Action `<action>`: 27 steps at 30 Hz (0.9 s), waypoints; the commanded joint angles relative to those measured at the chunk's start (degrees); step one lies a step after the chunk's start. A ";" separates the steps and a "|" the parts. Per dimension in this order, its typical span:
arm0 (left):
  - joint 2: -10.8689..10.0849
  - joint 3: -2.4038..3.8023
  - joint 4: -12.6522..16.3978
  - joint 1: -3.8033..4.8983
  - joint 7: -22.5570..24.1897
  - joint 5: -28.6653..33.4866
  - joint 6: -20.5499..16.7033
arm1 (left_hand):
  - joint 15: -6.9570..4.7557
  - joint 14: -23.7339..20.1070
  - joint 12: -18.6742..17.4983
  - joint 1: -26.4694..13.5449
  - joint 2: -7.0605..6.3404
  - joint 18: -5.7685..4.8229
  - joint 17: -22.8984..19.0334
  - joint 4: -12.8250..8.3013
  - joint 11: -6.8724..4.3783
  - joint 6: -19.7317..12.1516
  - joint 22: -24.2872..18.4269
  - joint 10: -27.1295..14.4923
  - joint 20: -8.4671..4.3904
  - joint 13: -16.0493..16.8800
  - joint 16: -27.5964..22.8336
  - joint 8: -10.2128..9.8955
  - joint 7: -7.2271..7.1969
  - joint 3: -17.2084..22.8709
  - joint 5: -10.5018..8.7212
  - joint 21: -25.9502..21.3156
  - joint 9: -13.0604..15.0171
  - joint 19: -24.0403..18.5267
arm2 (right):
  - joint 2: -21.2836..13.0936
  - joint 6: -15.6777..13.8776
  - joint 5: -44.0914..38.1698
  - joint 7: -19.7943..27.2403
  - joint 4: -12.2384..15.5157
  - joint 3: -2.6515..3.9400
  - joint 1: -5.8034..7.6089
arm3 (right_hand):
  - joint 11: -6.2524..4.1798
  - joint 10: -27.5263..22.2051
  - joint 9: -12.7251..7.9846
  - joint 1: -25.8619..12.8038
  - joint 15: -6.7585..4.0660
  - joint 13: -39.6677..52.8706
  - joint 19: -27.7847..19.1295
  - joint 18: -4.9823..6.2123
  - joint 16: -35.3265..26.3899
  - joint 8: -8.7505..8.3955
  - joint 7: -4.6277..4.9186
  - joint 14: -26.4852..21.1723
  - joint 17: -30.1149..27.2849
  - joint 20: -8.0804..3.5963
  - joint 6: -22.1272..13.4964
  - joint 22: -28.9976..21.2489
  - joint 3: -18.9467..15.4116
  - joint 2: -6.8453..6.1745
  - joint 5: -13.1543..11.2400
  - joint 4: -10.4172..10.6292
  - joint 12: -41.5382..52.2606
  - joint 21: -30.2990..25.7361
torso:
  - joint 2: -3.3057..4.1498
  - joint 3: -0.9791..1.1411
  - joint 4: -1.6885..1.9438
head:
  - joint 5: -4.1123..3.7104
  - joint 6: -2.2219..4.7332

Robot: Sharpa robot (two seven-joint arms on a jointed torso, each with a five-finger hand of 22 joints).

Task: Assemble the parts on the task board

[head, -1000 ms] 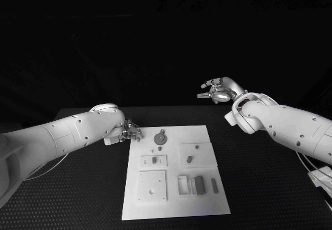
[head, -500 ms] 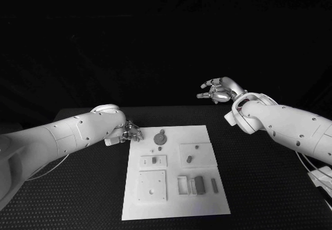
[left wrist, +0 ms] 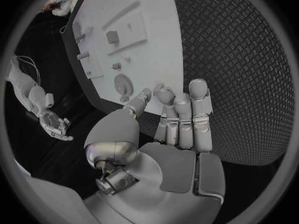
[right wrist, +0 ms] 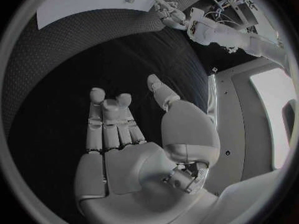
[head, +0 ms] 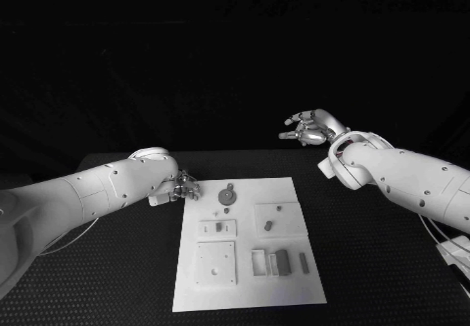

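The white task board (head: 247, 299) lies in the middle of the table. On it are a round grey disc (head: 226, 196) near the far edge, small grey pieces (head: 268, 223) in raised white seats, and dark bars (head: 282, 261) towards the near side. My left hand (head: 181, 189) hovers at the board's far left corner, fingers partly curled over the corner (left wrist: 177, 117), holding nothing. The disc (left wrist: 122, 84) lies just beyond its fingertips. My right hand (head: 312, 128) is raised above the table's far edge, away from the board, its fingers (right wrist: 112, 119) spread and empty.
A square white plate (head: 215, 263) with small holes sits on the board's near left. Black textured table (head: 382, 258) surrounds the board on all sides. From the right wrist, the board (right wrist: 81, 2) and my left hand (right wrist: 171, 12) lie far off.
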 commanded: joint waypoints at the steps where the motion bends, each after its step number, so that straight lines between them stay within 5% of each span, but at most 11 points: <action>1: 0.30 0.01 0.05 -0.07 0.84 0.32 0.06 | 0.05 -0.44 0.43 0.13 0.72 3.03 -0.19 -0.55 -0.10 0.58 1.28 -0.47 0.02 -0.13 0.46 -0.28 0.13 -0.15 0.10 0.41 -0.10 -0.44 | 0.12 1.69 0.14 0.77 -0.10 0.04 -0.01 | 0.37 -2.67 -0.07 -0.91 0.29 -4.18 -3.80 0.78 -5.39 0.39 0.62 -3.16 -2.72 1.28 -0.12 -1.61 0.85 0.38 0.22 0.01 -4.75 -3.73 | -0.01 -0.02 -0.03 | 0.02 0.02; 6: 0.49 0.02 -0.18 -0.31 0.90 0.66 -0.02 | 0.06 -0.56 0.50 0.28 1.15 3.00 -0.49 -1.00 -0.09 0.63 1.26 -0.52 0.03 -0.24 0.68 -0.39 0.14 -0.33 0.10 0.50 -0.12 -0.51 | 0.27 2.13 0.20 0.46 -0.24 0.03 -0.01 | 1.56 -4.94 0.10 -2.02 2.74 -15.01 -12.10 -1.05 -21.08 0.74 1.70 -8.98 -11.59 4.19 -0.60 -6.69 2.29 0.26 0.50 -0.27 -15.96 -13.38 | 0.02 -0.04 -0.01 | -0.04 0.05; 10: 0.53 0.03 -0.23 -0.47 0.90 0.75 -0.01 | 0.06 -0.62 0.53 0.32 1.27 2.99 -0.64 -1.20 -0.08 0.64 1.25 -0.55 0.03 -0.30 0.79 -0.45 0.15 -0.44 0.10 0.52 -0.14 -0.55 | 0.47 2.83 0.10 0.55 -0.47 0.03 -0.03 | 2.02 -2.85 0.44 -2.30 5.10 -23.36 -14.16 -1.42 -33.15 1.32 2.13 -6.16 -18.01 5.79 -1.16 -10.15 2.61 0.39 0.03 -0.66 -23.10 -18.50 | 0.03 -0.03 0.02 | -0.03 -0.02; 12: 0.52 0.03 -0.22 -0.48 0.91 0.76 0.00 | 0.07 -0.64 0.55 0.36 1.33 2.99 -0.70 -1.28 -0.08 0.64 1.25 -0.56 0.03 -0.32 0.83 -0.48 0.15 -0.46 0.10 0.53 -0.14 -0.57 | 0.51 3.25 0.63 0.59 -0.51 0.03 -0.12 | 2.17 -2.21 0.53 -2.27 5.80 -25.88 -18.18 -2.55 -36.98 1.56 2.24 -5.60 -19.56 6.87 -1.35 -11.78 2.38 0.56 0.01 -0.76 -25.00 -22.02 | 0.03 -0.03 0.03 | -0.07 0.00; 21: 0.19 0.03 0.06 -0.49 1.05 1.04 0.08 | 0.03 -0.88 0.71 1.42 2.38 3.00 -1.35 -2.52 -0.13 1.04 1.23 -0.66 0.01 -0.57 1.26 -0.48 0.08 -0.31 0.10 0.67 -0.08 -0.67 | 0.60 4.68 1.43 0.63 -0.95 0.03 -0.25 | 3.17 -1.89 0.40 -1.22 8.27 -34.12 -22.80 -3.58 -47.45 2.42 2.72 -6.45 -21.84 8.43 -1.86 -14.07 0.94 1.36 0.02 -0.79 -31.24 -27.69 | 0.00 -0.04 0.02 | -0.07 -0.13; 27: -0.10 0.05 0.23 -0.58 1.60 1.75 -0.51 | -0.12 -1.04 0.83 3.33 3.17 2.98 -1.87 -2.97 -0.34 1.90 1.23 -0.66 -0.04 -0.80 1.64 -0.13 -0.15 0.33 0.10 0.81 0.14 -0.71 | 0.78 5.51 1.56 0.22 -1.32 0.03 -0.33 | 3.37 -1.14 0.16 -0.94 8.70 -36.76 -24.22 -4.02 -49.68 2.64 2.82 -6.43 -22.03 8.78 -2.13 -14.31 0.43 1.49 0.01 -0.67 -32.96 -29.35 | 0.02 -0.04 0.04 | -0.04 -0.14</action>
